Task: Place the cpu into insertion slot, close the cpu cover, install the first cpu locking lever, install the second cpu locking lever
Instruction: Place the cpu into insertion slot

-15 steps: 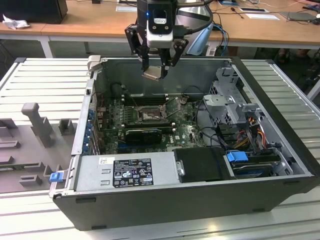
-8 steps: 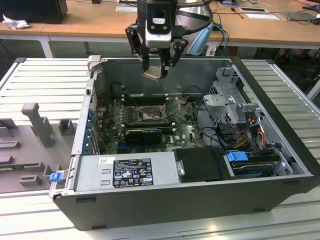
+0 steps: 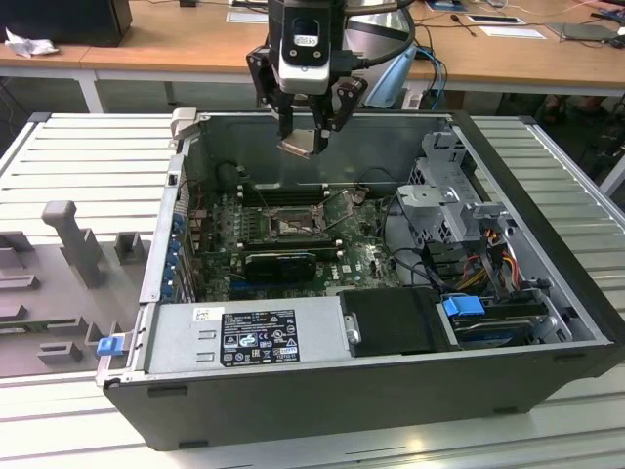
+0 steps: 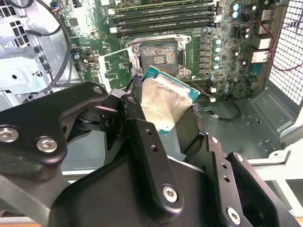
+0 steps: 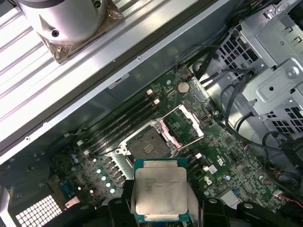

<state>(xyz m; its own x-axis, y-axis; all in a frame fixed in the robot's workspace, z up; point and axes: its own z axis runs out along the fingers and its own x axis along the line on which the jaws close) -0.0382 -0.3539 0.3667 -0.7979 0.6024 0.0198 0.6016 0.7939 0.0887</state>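
My gripper hangs above the open computer case and is shut on the cpu, a small square chip with a pale metal face and green edge. In the second wrist view the cpu sits tilted between the black fingers, well above the motherboard. The insertion slot lies open below it, a square black socket with a metal rim. The cpu cover is swung open beside the slot, its frame standing up off the board.
Long memory slots run beside the socket. A black heatsink block and the power supply lie toward the case front. The drive cage and cables fill the exterior view's right. Grey fixtures stand outside on the left.
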